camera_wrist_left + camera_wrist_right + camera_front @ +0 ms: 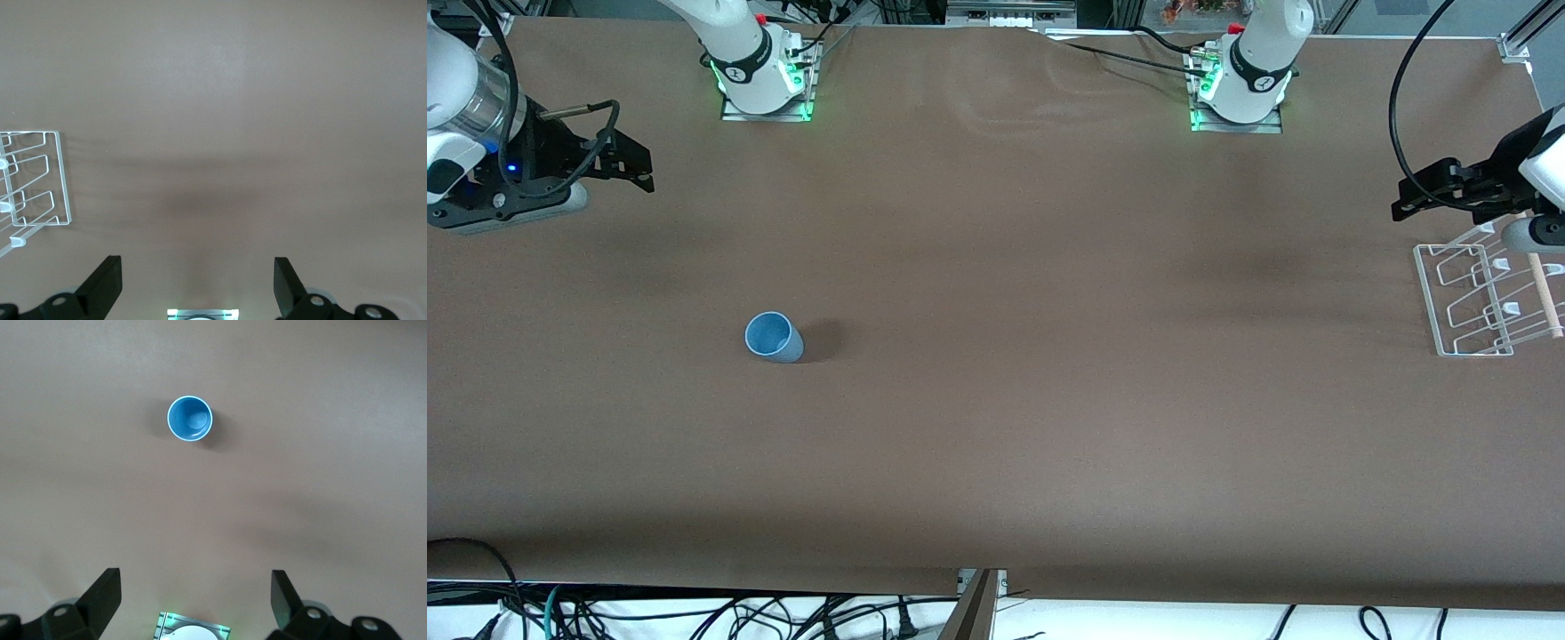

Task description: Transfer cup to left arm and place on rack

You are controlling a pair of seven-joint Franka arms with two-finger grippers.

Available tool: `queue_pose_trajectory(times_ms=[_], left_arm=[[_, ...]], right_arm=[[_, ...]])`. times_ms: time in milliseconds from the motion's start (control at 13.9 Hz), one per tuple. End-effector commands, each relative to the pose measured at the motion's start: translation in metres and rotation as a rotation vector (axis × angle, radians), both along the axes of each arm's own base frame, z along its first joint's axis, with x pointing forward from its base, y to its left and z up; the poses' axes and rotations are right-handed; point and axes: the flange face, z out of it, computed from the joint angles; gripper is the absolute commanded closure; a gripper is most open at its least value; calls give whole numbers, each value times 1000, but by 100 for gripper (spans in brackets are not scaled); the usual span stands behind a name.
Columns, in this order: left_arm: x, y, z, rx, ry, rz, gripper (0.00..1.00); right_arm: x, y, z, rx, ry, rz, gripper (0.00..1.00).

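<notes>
The light-blue cup [774, 338] stands upright on the brown table, toward the right arm's end; the right wrist view looks down into its open top [190, 419]. My right gripper [636, 160] is open and empty, up in the air at the right arm's end of the table, apart from the cup; its own view shows the cup on the table below. The white wire rack [1485, 298] with its pale wooden rod sits at the left arm's end. My left gripper [1399, 200] hovers open and empty beside the rack [40, 180], over bare table [197, 263].
Both arm bases with green lights [765, 84] [1240, 93] stand along the table edge farthest from the front camera. Loose cables [694, 618] hang below the table's near edge. A black cable [1405, 107] loops above the left gripper.
</notes>
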Motion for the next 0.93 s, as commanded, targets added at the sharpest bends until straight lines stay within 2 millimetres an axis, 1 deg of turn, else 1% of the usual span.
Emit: queue_pose_trajectory(times_ms=[0, 288, 503, 647, 863], left_arm=[[-8, -2, -3, -6, -13, 11, 0], [-3, -4, -11, -5, 7, 6, 0], [-1, -5, -8, -6, -2, 3, 0], [4, -6, -16, -12, 12, 3, 0], [8, -8, -11, -8, -2, -2, 0]], right_arm=[[0, 6, 7, -34, 2, -10, 1], [1, 5, 5, -35, 5, -1, 1], [0, 5, 4, -34, 13, 5, 1], [0, 5, 4, -36, 13, 3, 1], [1, 5, 4, -35, 10, 5, 1]])
